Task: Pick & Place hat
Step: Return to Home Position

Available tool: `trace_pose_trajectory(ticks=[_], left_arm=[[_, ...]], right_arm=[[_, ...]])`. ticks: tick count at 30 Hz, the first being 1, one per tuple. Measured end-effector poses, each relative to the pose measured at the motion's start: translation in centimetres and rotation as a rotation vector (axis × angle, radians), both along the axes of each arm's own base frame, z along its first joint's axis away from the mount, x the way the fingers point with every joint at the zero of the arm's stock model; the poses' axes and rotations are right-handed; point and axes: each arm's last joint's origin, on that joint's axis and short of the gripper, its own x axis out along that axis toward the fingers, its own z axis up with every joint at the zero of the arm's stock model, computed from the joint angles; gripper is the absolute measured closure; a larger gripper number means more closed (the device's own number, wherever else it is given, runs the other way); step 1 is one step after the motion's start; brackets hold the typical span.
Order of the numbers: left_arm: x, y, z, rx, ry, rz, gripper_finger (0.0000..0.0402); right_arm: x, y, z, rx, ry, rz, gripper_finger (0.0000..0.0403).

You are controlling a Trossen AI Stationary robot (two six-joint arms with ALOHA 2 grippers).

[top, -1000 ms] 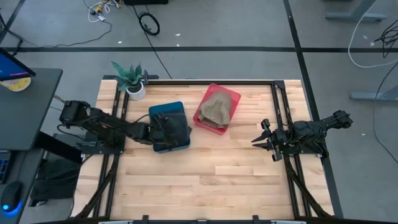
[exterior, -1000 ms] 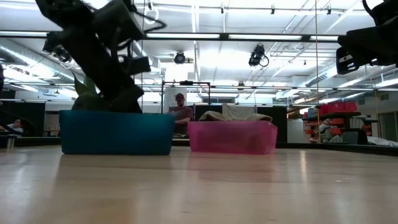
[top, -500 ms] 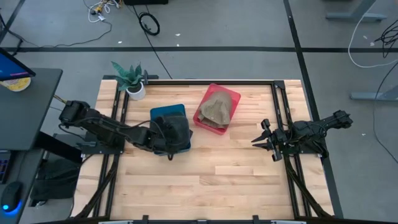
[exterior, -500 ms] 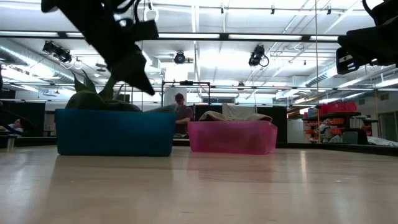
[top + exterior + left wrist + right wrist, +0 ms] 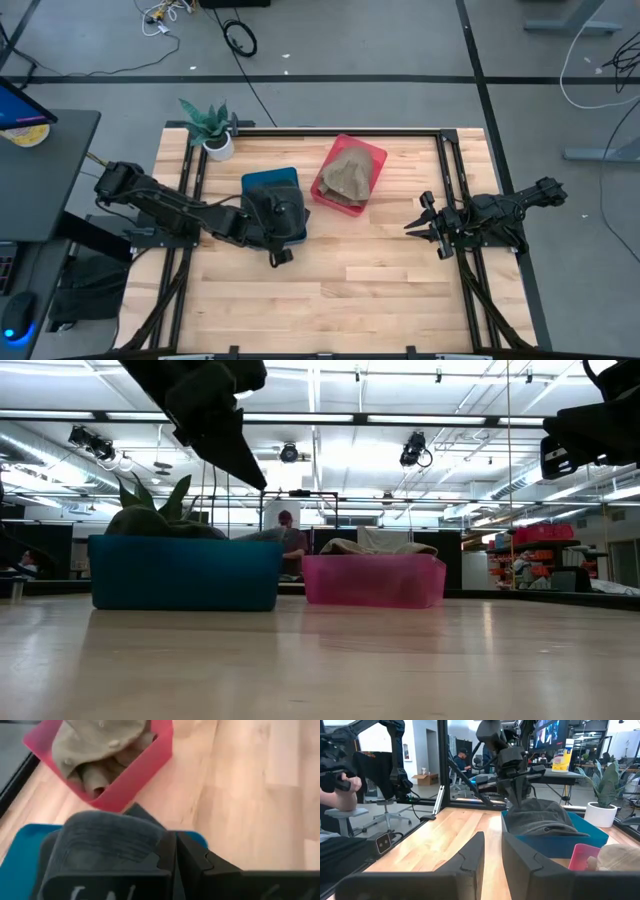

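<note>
Robot lab: railed workbench (image 5: 330,285), taped floor (image 5: 350,100).

Matt cloth black cap (image 5: 540,817), tan caps (image 5: 348,172); smooth plastic blue bin (image 5: 185,572), pink bin (image 5: 375,582); sheeny wood table (image 5: 340,285)

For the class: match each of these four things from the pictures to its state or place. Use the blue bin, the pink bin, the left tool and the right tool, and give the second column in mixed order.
Column one
1. blue bin
2. pink bin
3. left tool
4. right tool

Column two
A. holds a tan hat
B. open, at the right side of the table
C. holds a black cap
D. shut, raised by the blue bin's near edge

Pairs: 1-C, 2-A, 3-D, 4-B
</note>
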Motion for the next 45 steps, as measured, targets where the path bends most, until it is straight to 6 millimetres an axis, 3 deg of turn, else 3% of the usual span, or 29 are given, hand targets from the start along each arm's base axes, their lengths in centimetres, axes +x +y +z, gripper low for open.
trace_pose_trajectory(ticks=[10, 20, 34, 45], left_arm=[[-1.0, 0.2, 1.6, 0.072, -0.090, 0.019, 0.0383], [-6.9, 2.2, -0.1, -0.054, -0.343, -0.406, 0.0383], [-14.8, 4.7, -1.0, 0.034, -0.622, -0.348, 0.0383], [-18.3, 5.4, -1.6, 0.055, -0.790, -0.461, 0.0383]], right_arm=[[0.0, 0.0, 0.0, 0.000, 0.000, 0.000, 0.0332], [0.0, 0.0, 0.0, 0.000, -0.001, 0.000, 0.0332], [0.0, 0.0, 0.0, 0.000, 0.000, 0.000, 0.0332], [0.0, 0.0, 0.0, 0.000, 0.000, 0.000, 0.0332]])
